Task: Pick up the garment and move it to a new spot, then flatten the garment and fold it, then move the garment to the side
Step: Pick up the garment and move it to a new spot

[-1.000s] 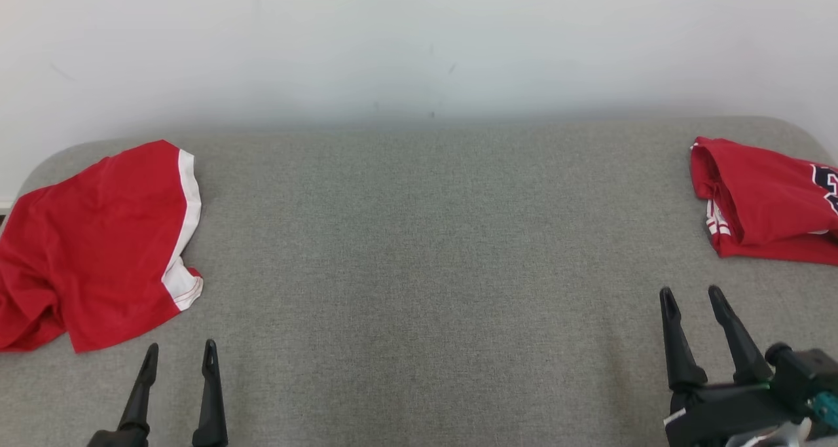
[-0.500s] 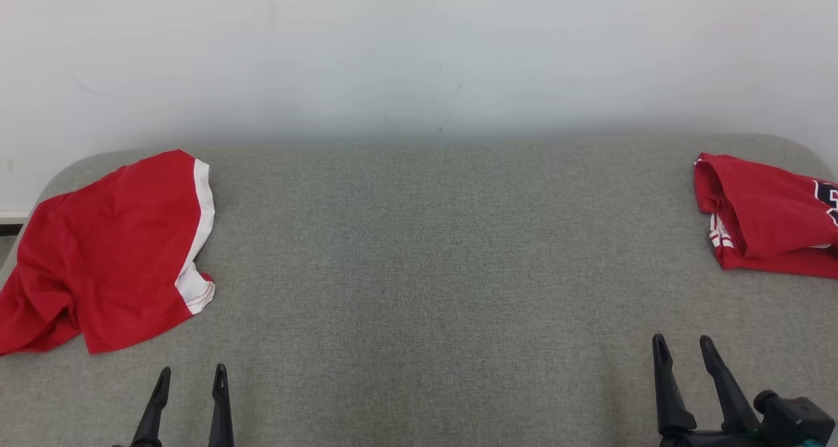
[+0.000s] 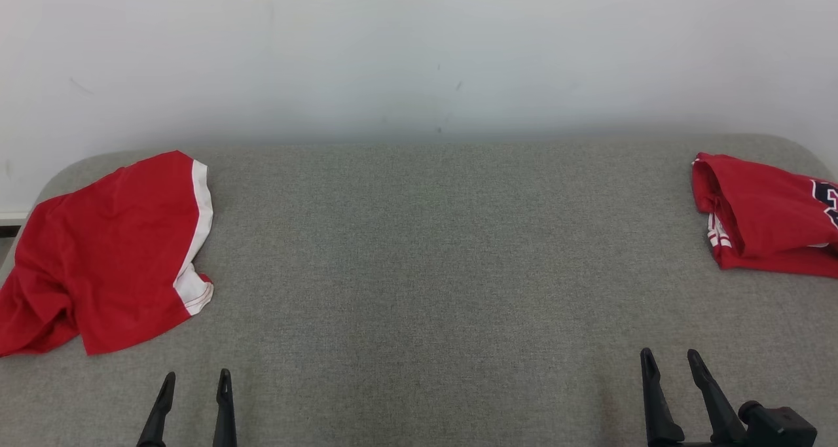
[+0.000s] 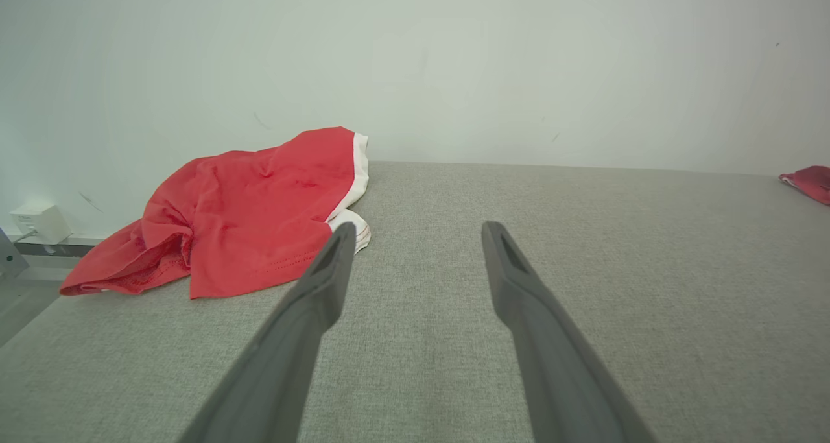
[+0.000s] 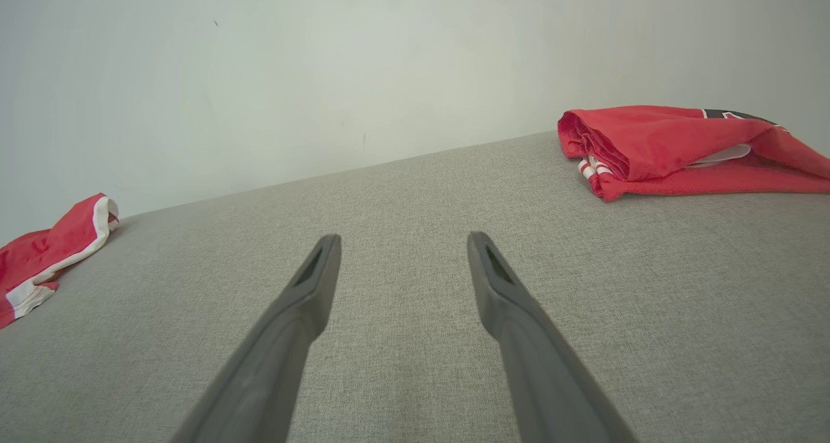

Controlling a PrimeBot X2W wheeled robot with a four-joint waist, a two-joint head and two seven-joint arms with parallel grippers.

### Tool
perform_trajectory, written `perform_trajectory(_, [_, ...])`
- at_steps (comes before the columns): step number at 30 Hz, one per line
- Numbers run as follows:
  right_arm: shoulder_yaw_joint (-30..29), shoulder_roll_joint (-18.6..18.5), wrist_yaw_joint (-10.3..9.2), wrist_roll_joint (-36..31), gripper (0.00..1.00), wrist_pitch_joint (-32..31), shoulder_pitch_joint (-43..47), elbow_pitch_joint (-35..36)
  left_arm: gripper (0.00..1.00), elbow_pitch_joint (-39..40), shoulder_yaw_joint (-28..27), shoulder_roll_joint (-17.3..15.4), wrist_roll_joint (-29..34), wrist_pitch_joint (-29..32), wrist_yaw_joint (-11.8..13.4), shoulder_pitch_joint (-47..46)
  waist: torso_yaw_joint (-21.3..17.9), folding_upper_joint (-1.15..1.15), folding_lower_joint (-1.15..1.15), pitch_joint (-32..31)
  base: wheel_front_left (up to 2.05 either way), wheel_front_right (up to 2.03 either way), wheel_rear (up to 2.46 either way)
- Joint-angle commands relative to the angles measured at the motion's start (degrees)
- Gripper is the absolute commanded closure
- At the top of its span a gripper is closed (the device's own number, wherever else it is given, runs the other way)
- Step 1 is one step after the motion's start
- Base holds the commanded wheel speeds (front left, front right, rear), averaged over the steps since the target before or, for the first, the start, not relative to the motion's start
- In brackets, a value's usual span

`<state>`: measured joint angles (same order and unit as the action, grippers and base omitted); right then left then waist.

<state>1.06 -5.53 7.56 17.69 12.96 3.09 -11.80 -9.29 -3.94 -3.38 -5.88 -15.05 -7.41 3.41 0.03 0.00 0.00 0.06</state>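
Left gripper (image 3: 197,376): fingers apart, holds nothing
Right gripper (image 3: 670,355): fingers apart, holds nothing
Red garment (image 3: 105,250): crumpled, apart from both

A grey, fabric-covered bench (image 3: 425,250) with rounded far corners stretches across the head view, its far edge against a plain white wall (image 3: 419,48). The wall has a few small dark scuffs (image 3: 458,85). In the left wrist view, a small white box (image 4: 35,222) sits low on the wall, beyond the bench's left end.
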Motion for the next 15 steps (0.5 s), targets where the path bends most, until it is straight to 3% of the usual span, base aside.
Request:
perform_trajectory(1, [0.17, -0.02, -0.18, -0.57, 0.00, 0.18, 0.41, -0.07, 0.00, -0.15, -0.14, 0.16, 0.18, -0.17, 0.00, 0.04, -0.01, 0.00, 0.00, 0.00, 0.00, 0.00, 0.00])
perform_trajectory(15, [0.42, 0.37, -0.18, -1.84, 0.00, 0.48, 0.10, 0.16, 0.00, -0.85, -0.65, 0.27, 0.14, -0.17, -0.04, -0.66, 0.57, 0.00, 0.00, -0.35, 0.00, 0.00, 0.00])
